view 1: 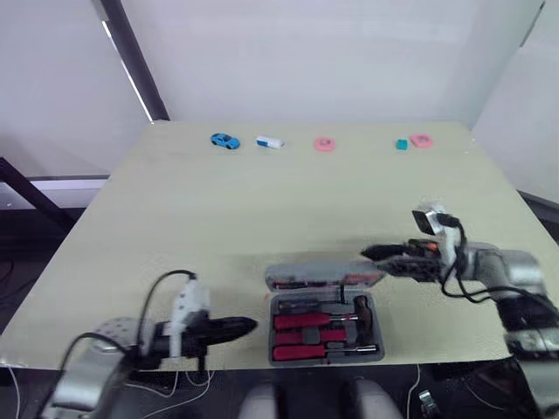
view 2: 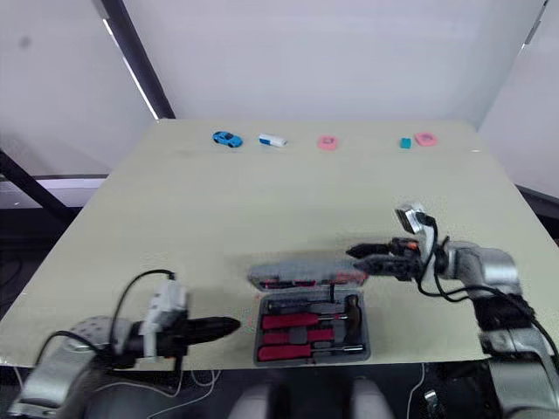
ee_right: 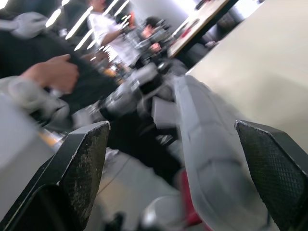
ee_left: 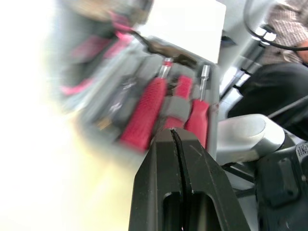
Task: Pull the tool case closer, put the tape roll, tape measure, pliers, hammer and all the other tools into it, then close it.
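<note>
The grey plastic tool case point(view 1: 377, 351) sits open at the near edge of the pale wooden table point(view 1: 262, 209), a little right of centre. Its lid point(view 1: 319, 275) stands raised along the far side of the tray. Red-handled tools point(view 1: 301, 321) lie side by side in the tray's moulded slots, with a brown-handled piece point(view 1: 362, 316) across their right ends. The right gripper point(view 1: 374, 254) reaches in from the right at the lid's right end. Its two black fingers point(ee_right: 84, 159) are spread wide and the grey lid runs between them, touching neither pad that can be seen. The left gripper point(view 1: 247, 326) lies low over the table just left of the case, its fingers pressed together on nothing and pointing at the tray. Well apart, along the far edge, stand a small blue toy car point(view 1: 224, 140), a white and blue block point(view 1: 270, 142), a pink ring point(view 1: 325, 145), a small teal cube point(view 1: 402, 145) and a second pink piece point(view 1: 421, 140). Nothing lies between them and the case. A person's hand point(ee_right: 50, 72) shows beyond the table in the right wrist view.
</note>
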Available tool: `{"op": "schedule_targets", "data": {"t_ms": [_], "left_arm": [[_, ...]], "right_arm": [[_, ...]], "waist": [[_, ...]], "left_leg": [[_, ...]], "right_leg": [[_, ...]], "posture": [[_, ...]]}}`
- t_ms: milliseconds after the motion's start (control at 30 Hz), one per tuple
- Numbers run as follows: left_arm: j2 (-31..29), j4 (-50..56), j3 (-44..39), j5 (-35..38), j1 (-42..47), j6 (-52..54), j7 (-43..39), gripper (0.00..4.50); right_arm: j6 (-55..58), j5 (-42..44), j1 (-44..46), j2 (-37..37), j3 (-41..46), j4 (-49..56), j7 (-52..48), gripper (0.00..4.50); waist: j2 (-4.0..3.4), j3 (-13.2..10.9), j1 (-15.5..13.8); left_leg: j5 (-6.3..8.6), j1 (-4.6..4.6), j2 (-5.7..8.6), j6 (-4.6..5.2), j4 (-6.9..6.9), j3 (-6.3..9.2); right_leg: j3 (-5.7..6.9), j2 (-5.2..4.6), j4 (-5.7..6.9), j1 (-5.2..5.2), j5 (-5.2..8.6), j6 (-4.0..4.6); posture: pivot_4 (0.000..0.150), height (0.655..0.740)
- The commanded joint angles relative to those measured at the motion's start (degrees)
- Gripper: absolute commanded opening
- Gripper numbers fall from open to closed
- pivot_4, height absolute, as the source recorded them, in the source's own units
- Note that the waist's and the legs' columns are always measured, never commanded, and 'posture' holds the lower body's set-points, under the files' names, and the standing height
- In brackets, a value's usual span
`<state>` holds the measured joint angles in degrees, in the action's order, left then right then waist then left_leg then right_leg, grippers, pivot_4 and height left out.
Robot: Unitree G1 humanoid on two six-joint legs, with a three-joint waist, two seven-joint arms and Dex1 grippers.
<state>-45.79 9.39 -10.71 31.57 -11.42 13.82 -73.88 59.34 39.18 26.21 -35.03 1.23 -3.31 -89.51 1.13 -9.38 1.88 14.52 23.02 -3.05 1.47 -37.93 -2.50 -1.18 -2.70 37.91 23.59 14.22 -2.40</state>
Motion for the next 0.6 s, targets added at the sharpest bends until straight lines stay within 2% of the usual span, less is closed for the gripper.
{"op": "schedule_targets", "data": {"t_ms": [33,100,267,300,333,433,533,600], "left_arm": [[-2.4,-2.8,-7.4,2.3,-0.7,-2.0,-2.6,0.00],[-3.0,-5.3,-10.1,2.9,0.9,-1.9,-1.8,0.00],[-3.0,-6.1,-12.2,2.8,4.9,-3.3,-1.4,1.08],[-3.4,-5.5,-12.1,1.8,4.7,-4.0,-1.6,1.71],[-4.2,-4.9,-12.4,2.1,4.3,-3.1,-2.5,1.94],[-5.9,-4.8,-12.0,-2.2,3.0,-4.6,-0.5,3.23],[-6.8,-5.9,-11.4,-4.1,1.8,-6.6,-1.9,4.46],[-6.5,-6.9,-11.4,-4.3,2.2,-7.9,-2.1,4.46]], "right_arm": [[2.5,5.2,-6.5,-2.7,4.6,11.1,4.1,4.40],[0.3,5.2,-11.2,-3.3,7.8,15.0,8.2,4.40],[-14.2,-0.2,-24.3,-4.8,16.6,22.6,13.3,4.50],[-18.1,-2.6,-27.8,-6.5,18.3,22.2,12.7,4.50],[-22.6,-4.8,-30.8,-7.6,19.9,21.1,12.0,4.50],[-37.3,-9.8,-35.6,-7.8,23.4,16.0,11.5,4.50],[-45.0,-11.3,-38.0,-8.7,24.4,12.1,9.6,4.50],[-47.1,-11.1,-38.2,-9.0,24.6,10.3,9.8,4.50]], "waist": [[-0.01,0.0,-0.1],[-0.03,0.0,-0.3],[0.04,0.0,-1.3],[0.03,0.0,-1.5],[0.04,0.0,-1.6],[0.16,0.0,-1.3],[0.15,-0.1,-0.8],[0.15,-0.1,-0.8]], "left_leg": [[0.00,0.00,0.01,0.00,0.00,-0.03],[0.00,-0.03,0.03,-0.01,-0.02,-0.17],[0.00,0.01,0.08,-0.01,-0.10,-0.23],[0.00,0.01,0.09,-0.01,-0.10,-0.24],[0.00,0.03,0.13,-0.01,-0.08,-0.27],[0.01,0.04,0.35,-0.01,-0.03,-0.32],[0.00,-0.10,0.29,-0.01,-0.02,-0.32],[0.00,-0.16,0.25,-0.01,-0.02,-0.33]], "right_leg": [[-0.01,-0.02,-0.01,0.01,0.02,0.02],[-0.08,-0.05,-0.04,0.00,0.05,0.04],[-0.11,-0.05,-0.06,0.00,0.06,0.01],[-0.10,-0.05,-0.06,0.00,0.06,0.01],[-0.11,-0.07,-0.08,0.00,0.06,0.00],[-0.08,-0.06,-0.19,-0.04,0.06,-0.02],[-0.19,0.03,-0.11,-0.06,0.17,-0.20],[-0.20,0.05,-0.07,-0.07,0.18,-0.20]], "posture": [[0.150,0.7400],[0.150,0.7400],[0.150,0.7400],[0.150,0.7400],[0.150,0.7400],[0.150,0.7400],[0.150,0.7400],[0.150,0.7400]]}}
